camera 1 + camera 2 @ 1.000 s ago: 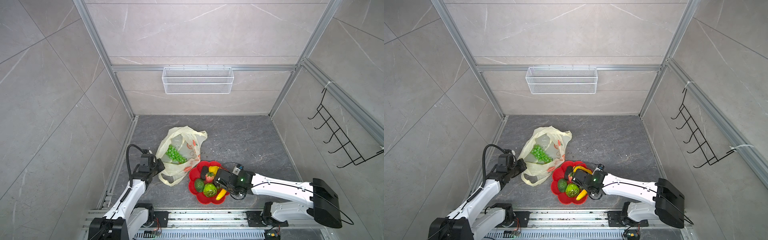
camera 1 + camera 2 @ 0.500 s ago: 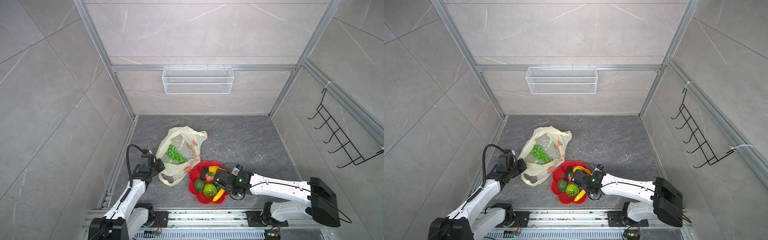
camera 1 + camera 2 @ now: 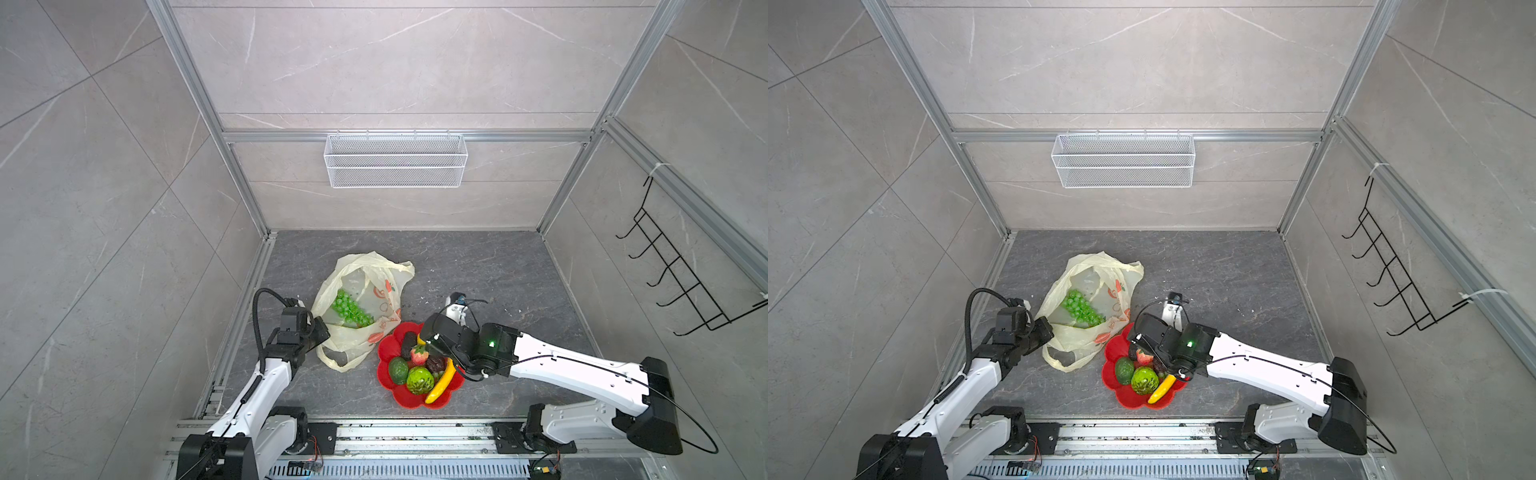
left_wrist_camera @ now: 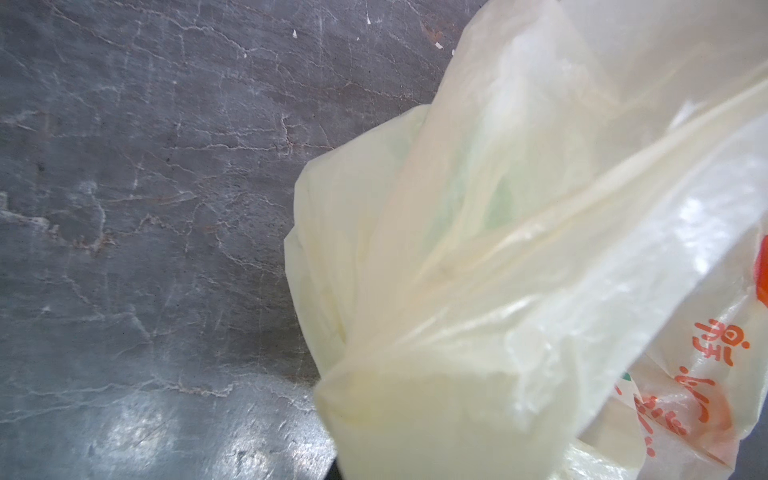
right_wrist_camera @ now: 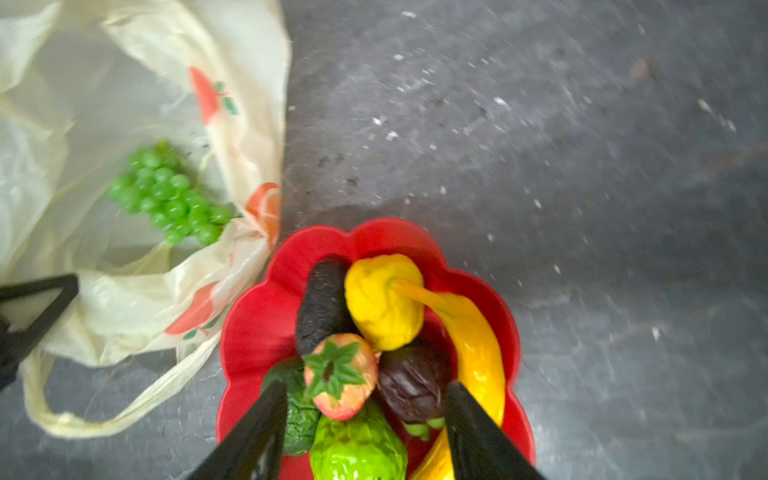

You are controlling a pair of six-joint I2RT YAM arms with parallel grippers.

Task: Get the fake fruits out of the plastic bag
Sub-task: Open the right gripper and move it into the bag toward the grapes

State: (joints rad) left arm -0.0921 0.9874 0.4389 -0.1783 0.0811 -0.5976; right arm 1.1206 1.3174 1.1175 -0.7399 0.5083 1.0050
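Clenching plastic bag (image 3: 374, 266) rim, left claw (image 3: 325, 332) tips hidden; right claw (image 5: 365, 386) spread, empty.

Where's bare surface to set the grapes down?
Free: tabletop behind the red plate, right of the plastic bag, up to the back wall; also the front strip between left gripper and plate. Crowded: the plate, piled with fake fruits under the open right gripper.

Pale-yellow translucent plastic bag (image 3: 365, 266) bears orange-red fruit prints. Grape bunch (image 3: 351, 309) green, plate (image 3: 409, 401) red, banana (image 3: 441, 380) yellow, strawberry (image 3: 419, 354) red. Floor (image 3: 478, 266) dark grey, veined.
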